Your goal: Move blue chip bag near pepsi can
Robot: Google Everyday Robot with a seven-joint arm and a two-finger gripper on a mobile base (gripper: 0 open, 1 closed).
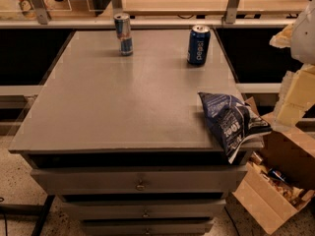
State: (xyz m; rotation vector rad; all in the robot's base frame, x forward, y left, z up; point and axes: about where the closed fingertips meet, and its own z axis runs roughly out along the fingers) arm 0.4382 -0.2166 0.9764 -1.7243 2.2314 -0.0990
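Drawers (141, 185) form the front of the desk (123, 97), stacked one under another, each with a small knob at its centre. Speckled floor (14, 191) shows at the lower left, beside the desk.

Far edge of the desk, left of centre: one slim silver-and-blue can (123, 33) with red marks, standing upright.

Far edge, right of centre: the pepsi can (198, 44), dark blue with white vertical lettering and a silver top, upright. It stands apart from the slim can, with bare desk surface between them.

Front right corner: the blue chip bag (231, 122), crumpled dark navy foil with white lettering, lying on its side. Its lower part hangs over the edge of the desk at that corner. The bag lies well apart from the pepsi can, the two being at opposite ends of the desk's right side.

On the floor to the right of the desk: an open cardboard box (275, 191), flaps spread, with mixed contents too unclear to identify.

Right edge of the view: the tool (294, 100), seen as pale cream segments below a white arm (306, 31), placed beyond the desk's right side and above the box, near the bag. Whether it touches the bag cannot be confirmed. It is open, and it holds nothing that can be seen.
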